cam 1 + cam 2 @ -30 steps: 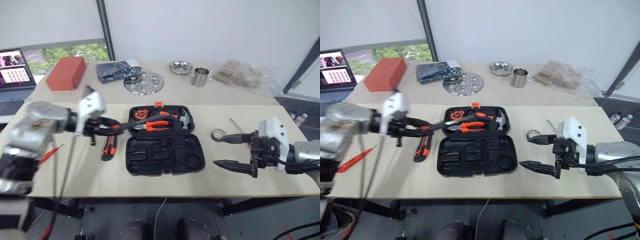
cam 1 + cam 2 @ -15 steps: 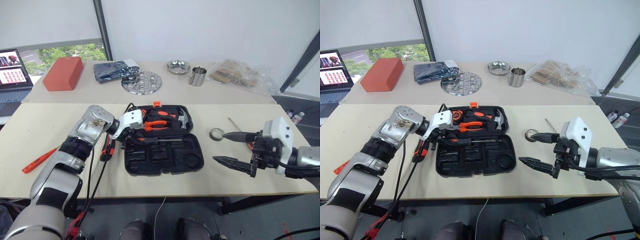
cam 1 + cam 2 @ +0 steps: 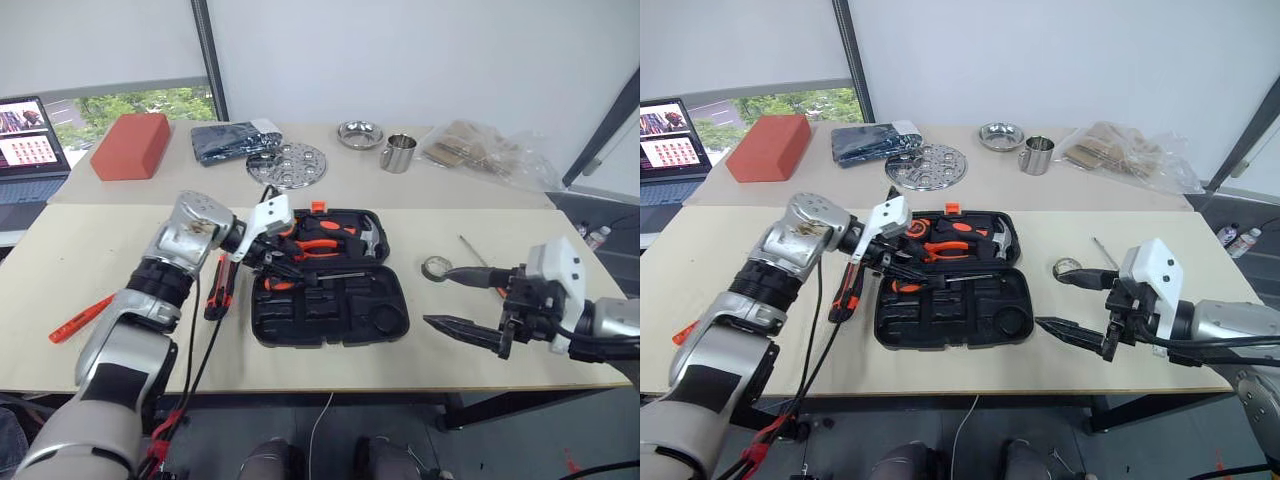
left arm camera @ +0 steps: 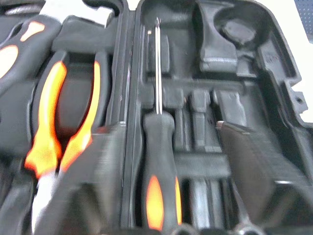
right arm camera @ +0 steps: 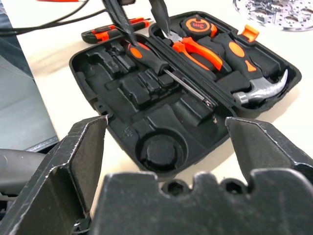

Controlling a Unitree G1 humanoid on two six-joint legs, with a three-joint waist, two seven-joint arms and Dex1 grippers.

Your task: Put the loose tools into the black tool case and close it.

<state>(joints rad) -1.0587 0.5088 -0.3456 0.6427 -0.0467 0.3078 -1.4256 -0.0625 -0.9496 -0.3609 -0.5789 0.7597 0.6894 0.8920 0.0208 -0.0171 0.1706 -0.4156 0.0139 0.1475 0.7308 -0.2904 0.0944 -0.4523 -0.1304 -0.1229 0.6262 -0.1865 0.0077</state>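
right pincer: near right, over the counter, jaws wide apart, holding nothing, well clear of the case.
black tool case: centre of the counter, lying open, near half with mostly bare recesses, far half holds orange-handled pliers and hammer.
left pincer: over the case's left end at the hinge line, jaws partly apart, straddling the handle end of the seated screwdriver; whether a finger touches the handle, cannot tell.
screwdriver: black-and-orange handle, lying in the slot along the hinge side of the near half, shaft pointing right.
step (judgement): releasing this screwdriver into its recess. Do it well: open fully before lifting, pull straight up and away so a finger doesn't drag the handle out; check the handle sits flush, or the lid won't shut.
utility knife: on the counter just left of the case.
red tester screwdriver: on the counter far left of the case, near the edge.
tape roll: on the counter right of the case, just beside the right pincer's far finger.
remaining (judgement): several loose tools are out, lid open, early to mid task.
risk: cable hangs off the left arm near the knife, could snag.
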